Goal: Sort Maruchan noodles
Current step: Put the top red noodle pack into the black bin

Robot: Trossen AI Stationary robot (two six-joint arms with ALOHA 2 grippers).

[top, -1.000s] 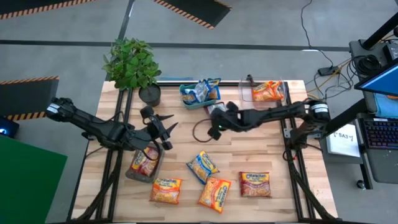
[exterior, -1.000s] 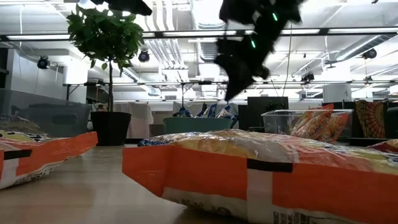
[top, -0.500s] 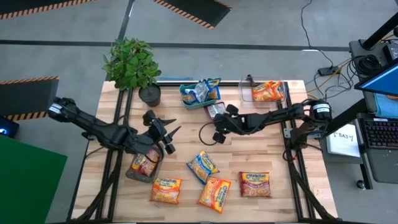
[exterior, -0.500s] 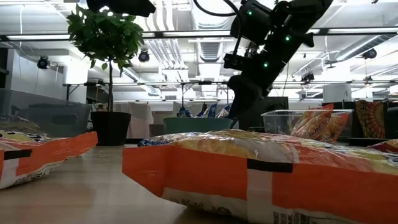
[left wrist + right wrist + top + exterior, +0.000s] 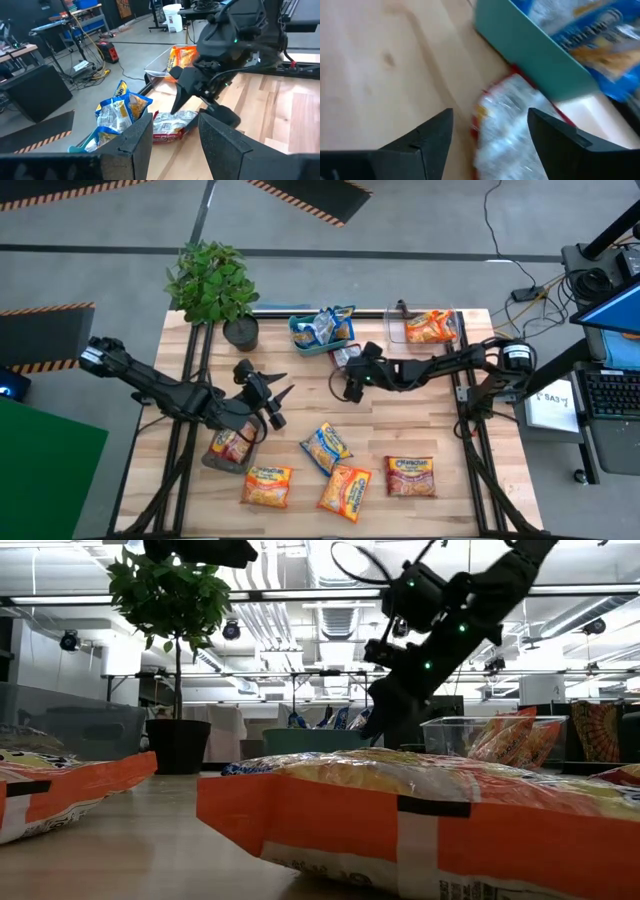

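The pale wooden slatted tabletop (image 5: 400, 420) carries the sorting in mid-course. Blue-and-white shiny packets (image 5: 325, 327) lie in the teal rectangular tray (image 5: 298, 340) at the far edge, an orange-yellow packet (image 5: 430, 327) lies in the clear plastic bin (image 5: 395, 325) beside it, and a red-pink packet lies in the clear bin (image 5: 215, 460) near the left arm. Four loose packets (image 5: 330, 448) wait on the near half of the tabletop.

The step in hand looks like the pick-up of the red-and-white shiny packet (image 5: 170, 125), which lies on the tabletop touching the near wall of the teal tray. The right end effector (image 5: 490, 135) hangs just over it, fingers spread to either side, gripping nothing. The next move probably calls for a short descent, a closing on the packet's edge clear of the tray wall, then a carry across to the bin with the red-pink packet.

The left end effector (image 5: 265, 395) hovers beside its bin, fingers parted and empty.

A second ago the right end effector was shut and sat a little higher beside the teal tray; since then it has come down and opened. The left arm has barely shifted.
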